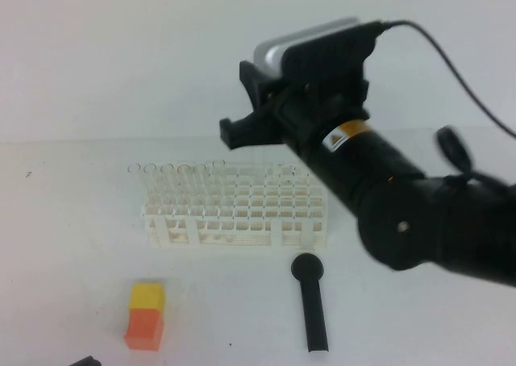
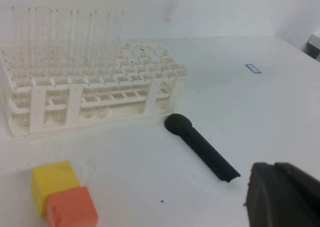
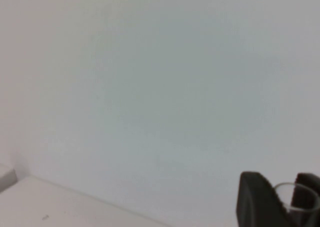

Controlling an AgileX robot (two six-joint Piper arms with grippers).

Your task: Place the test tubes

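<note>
Fingers (image 3: 255,199) of my right gripper (image 1: 242,104) clench one test tube (image 3: 296,199) high above the rack (image 1: 238,217), clear of standing tubes; my left gripper (image 2: 282,197) sits parked far below them.

Rack (image 1: 234,225) holds test tubes (image 1: 173,180); blocks (image 1: 145,318) and handle (image 1: 313,305) before it; right hand (image 3: 282,197) grips a tube (image 3: 298,201) above; left hand (image 2: 282,197) nearest.

The high camera looks down from the robot's side at the test tube rack (image 1: 234,213), with the raised right gripper (image 1: 242,100) close to its lens. Low beside the left gripper (image 2: 282,194), the left wrist camera shares that rack and the black tool (image 2: 202,147). The right wrist camera faces the wall (image 3: 150,87) past its clasped test tube (image 3: 297,204).
</note>
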